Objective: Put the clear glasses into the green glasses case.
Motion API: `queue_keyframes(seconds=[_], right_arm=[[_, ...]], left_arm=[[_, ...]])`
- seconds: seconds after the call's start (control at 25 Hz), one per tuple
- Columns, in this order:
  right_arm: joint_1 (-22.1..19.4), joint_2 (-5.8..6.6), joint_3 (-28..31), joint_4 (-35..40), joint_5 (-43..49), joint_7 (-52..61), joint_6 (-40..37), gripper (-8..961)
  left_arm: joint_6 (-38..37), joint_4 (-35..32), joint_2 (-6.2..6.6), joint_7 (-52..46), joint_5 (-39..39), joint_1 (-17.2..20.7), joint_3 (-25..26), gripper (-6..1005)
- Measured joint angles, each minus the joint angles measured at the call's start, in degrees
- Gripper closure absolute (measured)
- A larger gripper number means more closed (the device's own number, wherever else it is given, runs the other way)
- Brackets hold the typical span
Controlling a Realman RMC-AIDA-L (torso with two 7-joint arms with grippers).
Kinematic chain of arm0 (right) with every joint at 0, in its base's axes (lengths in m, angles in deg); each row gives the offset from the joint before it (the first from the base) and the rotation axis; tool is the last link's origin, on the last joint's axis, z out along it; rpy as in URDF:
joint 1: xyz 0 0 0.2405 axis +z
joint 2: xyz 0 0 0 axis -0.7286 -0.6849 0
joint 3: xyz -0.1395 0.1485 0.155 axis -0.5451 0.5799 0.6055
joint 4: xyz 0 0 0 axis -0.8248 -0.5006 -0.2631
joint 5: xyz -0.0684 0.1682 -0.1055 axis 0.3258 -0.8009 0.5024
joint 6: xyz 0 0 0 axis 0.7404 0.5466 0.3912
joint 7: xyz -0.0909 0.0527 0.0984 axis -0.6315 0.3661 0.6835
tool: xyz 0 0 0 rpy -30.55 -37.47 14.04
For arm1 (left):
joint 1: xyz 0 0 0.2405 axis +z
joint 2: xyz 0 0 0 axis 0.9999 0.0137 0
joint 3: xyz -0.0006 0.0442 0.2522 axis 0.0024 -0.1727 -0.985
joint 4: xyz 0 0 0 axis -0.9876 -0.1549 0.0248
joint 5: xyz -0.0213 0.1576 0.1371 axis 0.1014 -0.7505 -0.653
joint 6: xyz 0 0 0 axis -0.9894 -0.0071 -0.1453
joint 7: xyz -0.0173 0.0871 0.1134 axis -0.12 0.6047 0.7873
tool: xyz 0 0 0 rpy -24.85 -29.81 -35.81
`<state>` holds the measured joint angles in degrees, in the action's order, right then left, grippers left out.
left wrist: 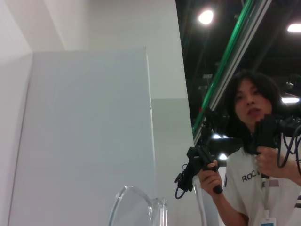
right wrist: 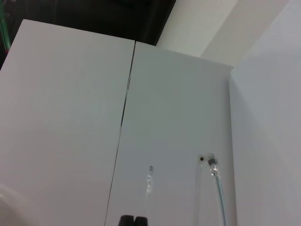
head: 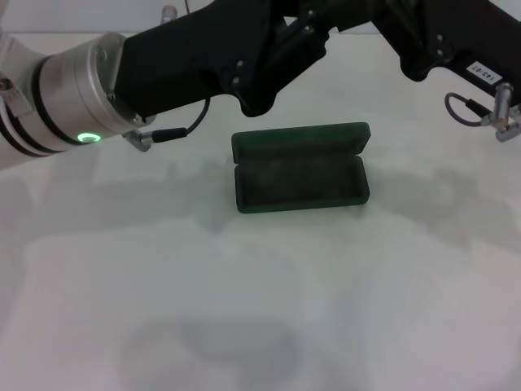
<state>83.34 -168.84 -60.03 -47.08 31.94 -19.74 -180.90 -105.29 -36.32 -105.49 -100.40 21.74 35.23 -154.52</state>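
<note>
The green glasses case (head: 300,169) lies open in the middle of the white table (head: 260,309), lid folded back, dark lining bare. In the head view the clear glasses do not show. A curved clear lens edge of the clear glasses (left wrist: 136,205) sits close to the left wrist camera. A thin clear arm with its hinge (right wrist: 214,172) sits close to the right wrist camera. My left gripper (head: 293,41) and right gripper (head: 407,37) are raised above and behind the case, their tips hidden at the top of the head view.
White panel walls (right wrist: 70,117) stand behind the table. A person (left wrist: 256,155) holding black hand controllers stands beyond the wall. A metal connector on a cable loop (head: 503,114) hangs from my right arm. Bare table lies in front of the case.
</note>
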Motion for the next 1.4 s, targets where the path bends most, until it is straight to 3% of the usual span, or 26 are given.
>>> queue_keyframes(seconds=[1.4], right_arm=[[-0.53,0.08,-3.07,-0.15,0.09,0.3,1.29,873]], left_arm=[[0.2,1.41,0.07,-0.15,1.48,1.07,0.0,955]])
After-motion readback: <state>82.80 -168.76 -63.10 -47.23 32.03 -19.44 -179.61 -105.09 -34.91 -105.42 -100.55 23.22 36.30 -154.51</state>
